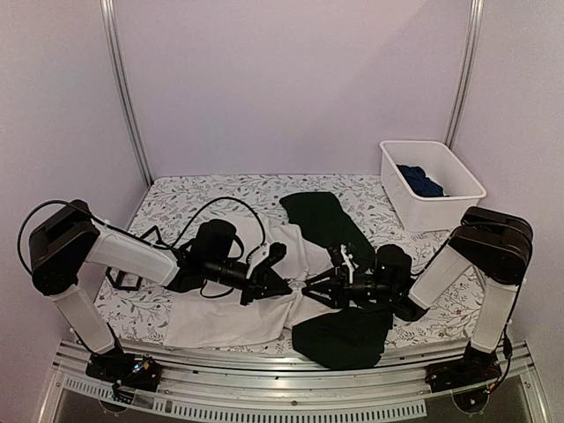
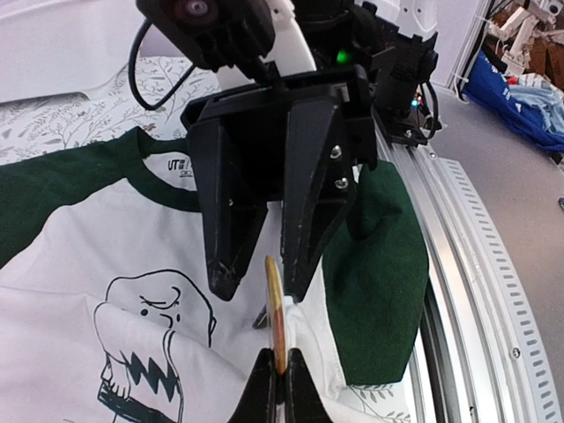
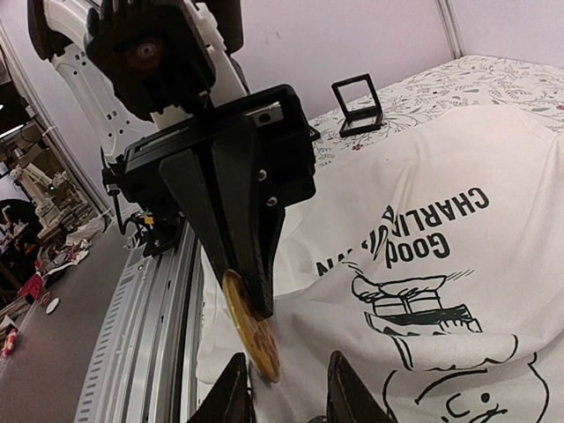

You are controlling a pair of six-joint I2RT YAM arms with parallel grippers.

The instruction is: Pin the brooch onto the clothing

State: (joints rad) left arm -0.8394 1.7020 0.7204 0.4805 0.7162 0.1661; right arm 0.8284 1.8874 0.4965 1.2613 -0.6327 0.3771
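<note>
Right wrist view — left gripper pinches the brooch edge-on over the clothing near the table front edge, likely for pinning; right gripper spread.

Pale lilac walls enclose a floral-clothed table.

The surface is covered by a white cloth printed with grey leaves. A white T-shirt with dark green sleeves lies spread across its near middle, print side up. A white bin stands at the far right corner, holding a dark blue garment. A small black square frame stands on the left part.
</note>
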